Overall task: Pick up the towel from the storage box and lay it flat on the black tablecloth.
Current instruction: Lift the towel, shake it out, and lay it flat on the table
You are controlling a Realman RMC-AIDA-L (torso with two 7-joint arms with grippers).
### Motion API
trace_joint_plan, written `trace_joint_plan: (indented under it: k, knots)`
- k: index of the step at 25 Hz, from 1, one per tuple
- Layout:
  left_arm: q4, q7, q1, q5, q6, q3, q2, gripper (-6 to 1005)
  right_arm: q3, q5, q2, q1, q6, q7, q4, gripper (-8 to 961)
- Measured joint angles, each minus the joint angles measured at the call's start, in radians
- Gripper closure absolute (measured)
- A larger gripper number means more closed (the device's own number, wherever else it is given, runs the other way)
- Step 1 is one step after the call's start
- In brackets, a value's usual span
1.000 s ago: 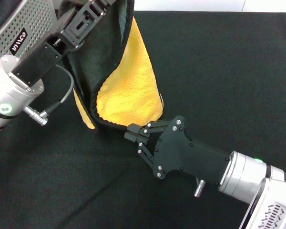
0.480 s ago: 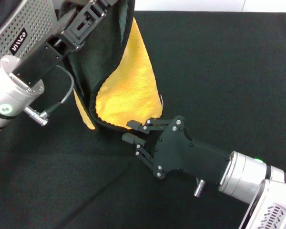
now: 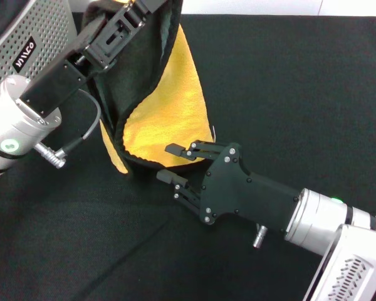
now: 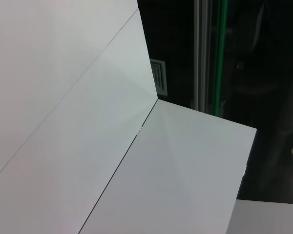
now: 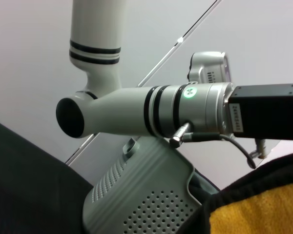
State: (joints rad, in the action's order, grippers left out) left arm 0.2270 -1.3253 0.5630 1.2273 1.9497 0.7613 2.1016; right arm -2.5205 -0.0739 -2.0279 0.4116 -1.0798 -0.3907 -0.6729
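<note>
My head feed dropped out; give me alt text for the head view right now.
The left claw holds the towel hanging over the black tablecloth. The right claw sits open at its lower corner. The storage box is far left.

Yellow-and-dark towel hangs folded above the black tablecloth.

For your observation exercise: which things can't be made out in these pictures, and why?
- Left gripper, head view: fingertips cut off by the top edge, so its grip on the towel is unseen.
- Storage box: only a corner in frame; inside hidden.
- Left wrist view: shows only white panels and a dark ceiling.
- Right gripper: open at the towel's lower edge.
</note>
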Motion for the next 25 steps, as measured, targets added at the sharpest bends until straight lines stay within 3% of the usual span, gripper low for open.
trace_joint_plan:
  k: [11, 25]
  knots:
    - [-0.013, 0.008, 0.001, -0.004, 0.002, 0.024, 0.002, 969, -0.010, -0.045, 0.000, 0.071, 0.041, 0.001, 0.001, 627]
    - [-0.017, 0.011, 0.003, -0.003, 0.002, 0.024, 0.001, 969, -0.039, -0.041, 0.000, 0.094, 0.051, 0.003, -0.009, 633]
